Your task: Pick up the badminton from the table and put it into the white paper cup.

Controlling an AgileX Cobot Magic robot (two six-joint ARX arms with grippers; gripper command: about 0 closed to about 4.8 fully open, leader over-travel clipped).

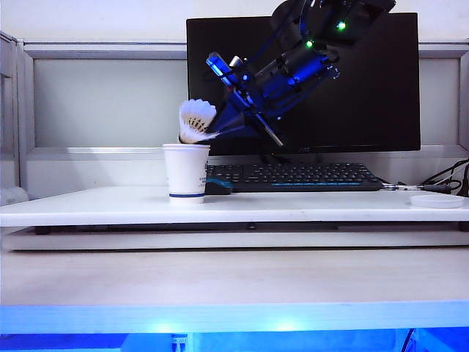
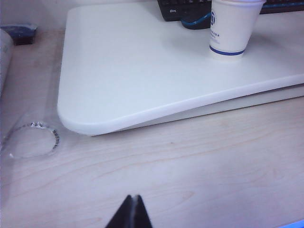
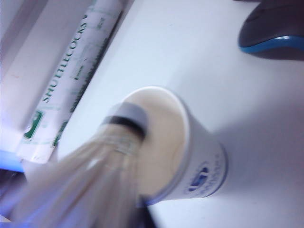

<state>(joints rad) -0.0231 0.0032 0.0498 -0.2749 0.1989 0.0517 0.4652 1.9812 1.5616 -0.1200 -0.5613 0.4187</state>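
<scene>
One shuttlecock, one cup, two arms on record. Item: the badminton [image 1: 197, 119], cork tip down and just inside the mouth of the white paper cup [image 1: 186, 172], feather skirt leaning up and out to the right over the rim; it is not yet seated in the cup. Item: the right gripper [image 1: 229, 126], reaching down from the upper right with the shuttlecock at its fingertips; its jaws are hidden behind the blurred feathers in the right wrist view, so whether they are clamped on the skirt or beginning to part cannot be told. Item: the left gripper [image 2: 132, 213], fingers together and holding nothing, parked low over the pale wood-grain surface [image 2: 190, 171] near the front left corner of the table [image 2: 142, 71], well apart from the cup. Hazards, as judged: a release at this tilt could let the skirt catch the rim and tip the shuttlecock out onto the table; pressing lower at a slant could push the light cup (it stands free, unbraced) leftward or topple it; feathers might cling to a finger as it withdraws and drag the shuttlecock back out. Adjacent stock: mouse [image 3: 273, 35] and keyboard [image 1: 293, 176] just behind the cup, a shuttlecock tube [image 3: 76, 76] beyond the left edge.
</scene>
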